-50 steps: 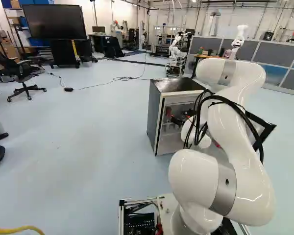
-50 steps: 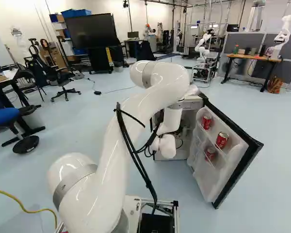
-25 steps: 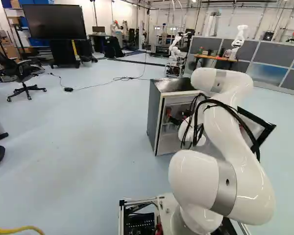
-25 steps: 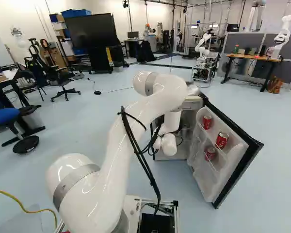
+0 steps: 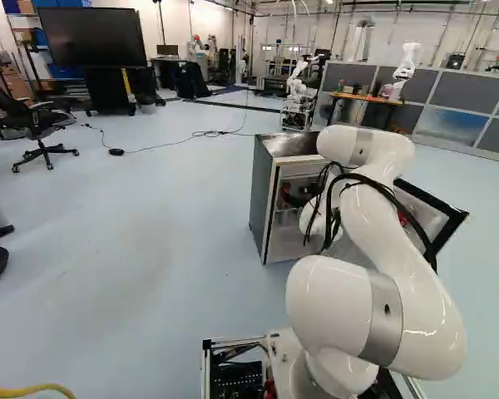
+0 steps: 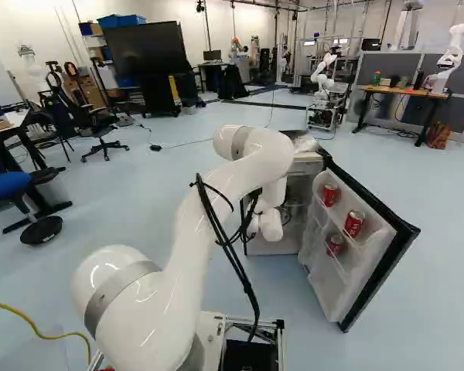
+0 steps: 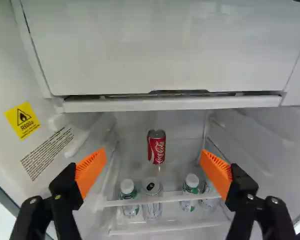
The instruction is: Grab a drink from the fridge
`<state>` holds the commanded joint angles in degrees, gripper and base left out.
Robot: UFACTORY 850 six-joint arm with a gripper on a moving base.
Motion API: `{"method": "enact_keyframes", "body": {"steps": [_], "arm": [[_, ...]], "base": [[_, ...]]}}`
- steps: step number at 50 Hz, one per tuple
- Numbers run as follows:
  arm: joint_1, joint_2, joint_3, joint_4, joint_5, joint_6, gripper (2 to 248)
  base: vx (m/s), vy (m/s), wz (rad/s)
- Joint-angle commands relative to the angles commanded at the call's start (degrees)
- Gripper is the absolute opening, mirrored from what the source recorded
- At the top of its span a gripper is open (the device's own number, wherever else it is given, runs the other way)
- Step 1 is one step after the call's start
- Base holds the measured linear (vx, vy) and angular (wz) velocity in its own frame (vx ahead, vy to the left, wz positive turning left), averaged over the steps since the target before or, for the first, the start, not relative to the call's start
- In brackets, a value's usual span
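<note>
The red can stands upright toward the back of the fridge, its long axis vertical and its top end up, at twelve o'clock from the fingers. They're spread wide, holding nothing, with the can beyond them, midway across the gap. It looks to be on a clear shelf; nearer and lower are white-capped bottles, upright too, at twelve o'clock as well.

Looking ahead from the base, the fridge sits on the pale blue floor at about twelve o'clock, the arm reaching into it. Its door hangs open at one o'clock, carrying three red cans. Farther off, a big screen is at eleven, a black office chair at ten, and another robot at one by a wooden desk.
</note>
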<state>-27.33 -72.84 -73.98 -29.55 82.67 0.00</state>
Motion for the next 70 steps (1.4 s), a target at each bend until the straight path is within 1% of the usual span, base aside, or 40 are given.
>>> {"method": "enact_keyframes", "body": {"steps": [28,70], "arm": [[1.7,-6.1,-11.4,0.0,-4.6,0.0,247],[2.8,-11.6,-21.3,0.0,-13.2,0.0,247]], "base": [[0.0,0.0,0.0],[0.0,0.0,0.0]]}}
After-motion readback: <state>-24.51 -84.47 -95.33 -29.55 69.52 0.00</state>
